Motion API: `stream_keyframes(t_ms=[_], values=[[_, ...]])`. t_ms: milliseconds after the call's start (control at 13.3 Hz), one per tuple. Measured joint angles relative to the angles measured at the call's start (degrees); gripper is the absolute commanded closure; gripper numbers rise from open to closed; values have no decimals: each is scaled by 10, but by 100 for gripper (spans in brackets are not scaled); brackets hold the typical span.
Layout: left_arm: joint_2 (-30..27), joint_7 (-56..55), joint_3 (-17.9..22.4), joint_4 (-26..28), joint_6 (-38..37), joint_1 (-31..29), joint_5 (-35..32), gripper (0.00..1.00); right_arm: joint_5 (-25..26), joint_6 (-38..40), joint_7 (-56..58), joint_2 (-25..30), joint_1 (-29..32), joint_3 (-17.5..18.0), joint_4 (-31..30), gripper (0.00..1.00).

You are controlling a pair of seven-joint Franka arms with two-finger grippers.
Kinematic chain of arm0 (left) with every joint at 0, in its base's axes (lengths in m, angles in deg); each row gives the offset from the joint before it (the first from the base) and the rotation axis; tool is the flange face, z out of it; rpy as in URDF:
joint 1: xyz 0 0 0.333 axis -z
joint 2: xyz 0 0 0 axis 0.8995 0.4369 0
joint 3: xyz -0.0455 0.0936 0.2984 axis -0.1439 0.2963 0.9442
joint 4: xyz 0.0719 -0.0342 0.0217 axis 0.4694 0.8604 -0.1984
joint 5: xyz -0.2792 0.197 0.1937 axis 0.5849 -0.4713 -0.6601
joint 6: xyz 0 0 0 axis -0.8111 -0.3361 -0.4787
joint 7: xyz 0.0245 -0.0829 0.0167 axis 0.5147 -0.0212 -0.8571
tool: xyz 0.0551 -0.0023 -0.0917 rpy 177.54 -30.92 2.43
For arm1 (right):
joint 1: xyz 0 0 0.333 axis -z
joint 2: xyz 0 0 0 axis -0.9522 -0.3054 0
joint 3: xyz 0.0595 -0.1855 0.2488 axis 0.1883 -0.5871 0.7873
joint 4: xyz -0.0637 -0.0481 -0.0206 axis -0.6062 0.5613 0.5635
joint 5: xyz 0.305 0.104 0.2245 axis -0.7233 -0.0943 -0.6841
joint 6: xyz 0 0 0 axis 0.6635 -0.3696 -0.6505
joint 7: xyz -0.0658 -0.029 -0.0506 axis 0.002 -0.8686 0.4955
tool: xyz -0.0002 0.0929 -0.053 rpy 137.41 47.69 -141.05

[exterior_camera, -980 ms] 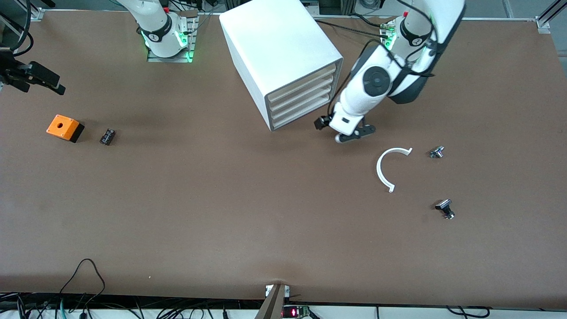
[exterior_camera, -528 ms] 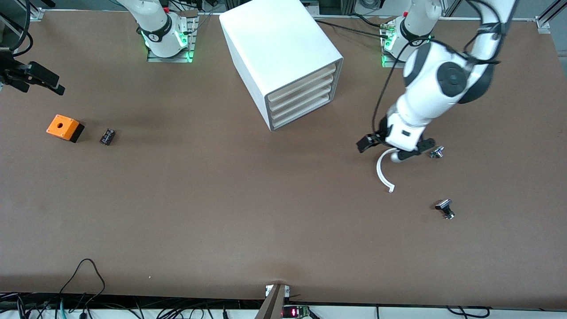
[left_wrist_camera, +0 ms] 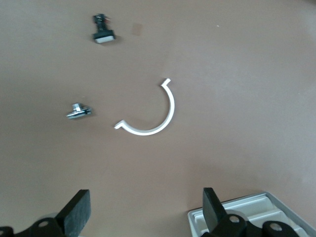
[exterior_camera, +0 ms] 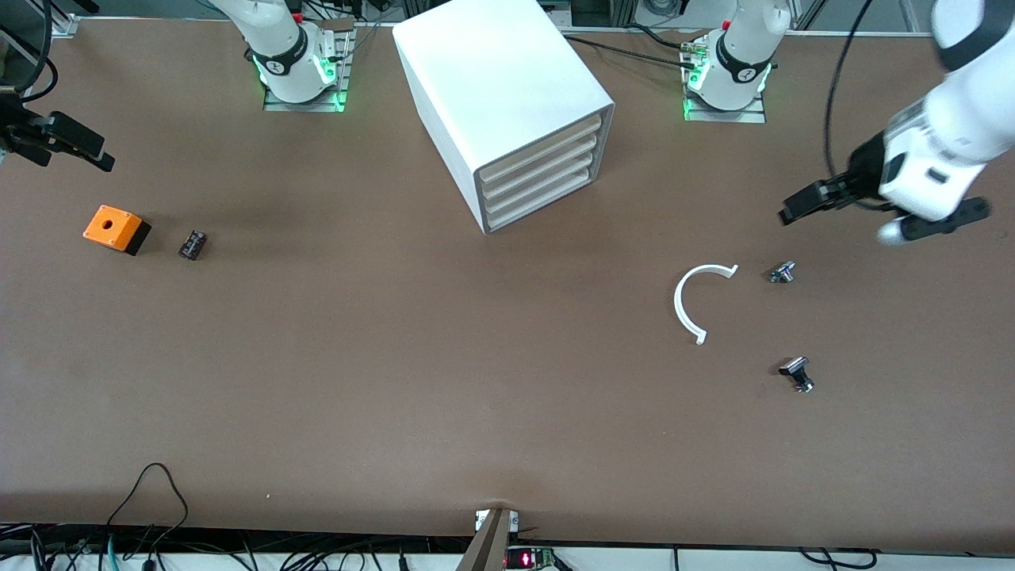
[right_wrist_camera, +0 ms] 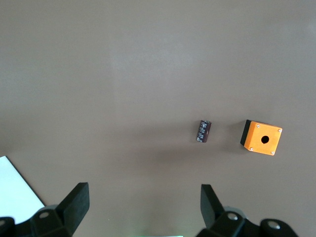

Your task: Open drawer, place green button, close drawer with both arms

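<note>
Showing four shut drawers (exterior_camera: 541, 176), two silver-black parts (exterior_camera: 782, 273), both grippers (exterior_camera: 884, 214) spread

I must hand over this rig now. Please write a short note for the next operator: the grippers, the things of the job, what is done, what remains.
Left gripper: open, empty, in the air toward the left arm's end of the table.
Right gripper: open, empty, waiting at the right arm's end.
Cabinet: all four drawers shut.
No green-capped button is visible; only two small metal parts, a white ring piece, an orange box and a dark cylinder.
Done: the whole job, by the look of it. Left: nothing.
</note>
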Motion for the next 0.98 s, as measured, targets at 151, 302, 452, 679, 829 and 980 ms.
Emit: stream_keyframes(t_ms=[151, 302, 452, 679, 829, 980], values=[[-11, 35, 10, -12, -18, -1, -37, 0, 0, -2, 0, -2, 0, 0, 1, 0], [-14, 55, 9, -18, -24, 1, -48, 0, 0, -2, 1, -5, 0, -1, 1, 0], [-12, 68, 7, -21, -24, 3, -49, 0, 2, -2, 1, -7, 0, 0, 1, 0], [-4, 119, 8, -30, -24, 3, -57, 0, 14, -2, 2, -10, 0, 2, 2, 0], [0, 143, 8, -34, -24, 3, -58, 0, 16, -2, 2, -10, 0, 4, 2, 0], [1, 152, 5, -36, -24, 3, -62, 0, 16, -2, 2, -11, -1, 6, 3, 0]])
